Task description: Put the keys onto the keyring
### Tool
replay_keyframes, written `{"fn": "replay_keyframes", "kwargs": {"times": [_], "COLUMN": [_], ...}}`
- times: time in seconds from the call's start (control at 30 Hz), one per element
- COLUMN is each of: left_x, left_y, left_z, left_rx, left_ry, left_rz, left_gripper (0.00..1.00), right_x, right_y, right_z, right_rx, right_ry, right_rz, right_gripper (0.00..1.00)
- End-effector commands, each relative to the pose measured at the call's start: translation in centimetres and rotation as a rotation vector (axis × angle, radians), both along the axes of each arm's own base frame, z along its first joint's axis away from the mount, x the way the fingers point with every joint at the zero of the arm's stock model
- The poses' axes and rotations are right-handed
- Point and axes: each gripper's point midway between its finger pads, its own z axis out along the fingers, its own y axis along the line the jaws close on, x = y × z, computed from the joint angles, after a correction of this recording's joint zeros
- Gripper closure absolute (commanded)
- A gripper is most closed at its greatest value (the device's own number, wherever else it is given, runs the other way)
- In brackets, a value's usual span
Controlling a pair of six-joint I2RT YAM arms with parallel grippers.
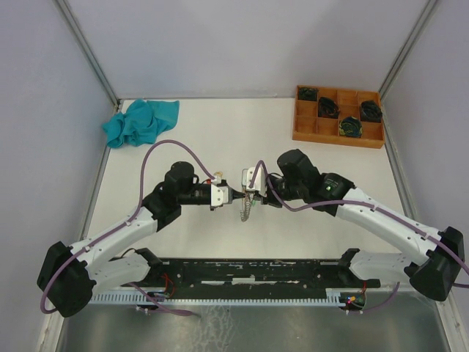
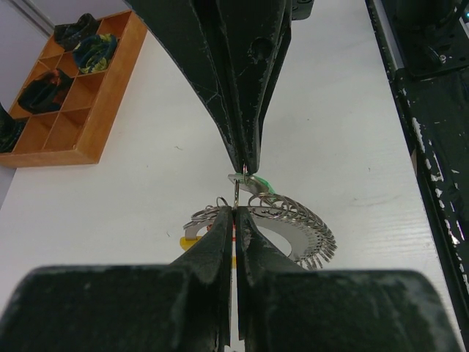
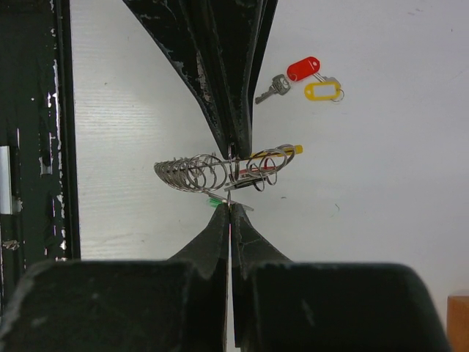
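White arm links (image 1: 117, 236), black joints (image 1: 64, 277), purple cables (image 1: 157, 146), scuffed black gripper fingers (image 2: 211, 253)

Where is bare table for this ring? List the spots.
Free: the far strip of table between blue cloth and wooden tray. Crowded: the middle, where left fingers hold the ring, right fingers the green key, loose keys nearby.

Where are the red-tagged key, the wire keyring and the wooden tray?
red-tagged key (image 3: 303, 68), right wrist view, on its red tag.
keyring (image 3: 190, 174), right wrist view, on its coils.
wooden tray (image 1: 322, 137), top external view, on its near wall.
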Motion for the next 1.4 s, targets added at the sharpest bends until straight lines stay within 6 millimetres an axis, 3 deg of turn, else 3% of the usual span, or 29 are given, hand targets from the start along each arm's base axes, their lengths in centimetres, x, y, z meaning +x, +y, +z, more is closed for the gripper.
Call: {"fn": "replay_keyframes", "kwargs": {"times": [0.0, 1.37], "left_x": [-0.33, -0.58], "left_y": [-0.55, -0.90], "left_z": [2.13, 1.85], "left_rx": [-0.062, -0.052], "left_ry": [-0.025, 0.025], "left_rz": [-0.028, -0.048], "left_gripper": [0.97, 0.97], "right_x": [0.54, -0.26], "right_y": [0.55, 0.93], "right_z": [1.22, 2.07], "right_rx": [0.043, 0.081], "right_ry": [-0.062, -0.086], "right_rz": [-0.001, 0.055], "right_gripper": [0.99, 0.99]}}
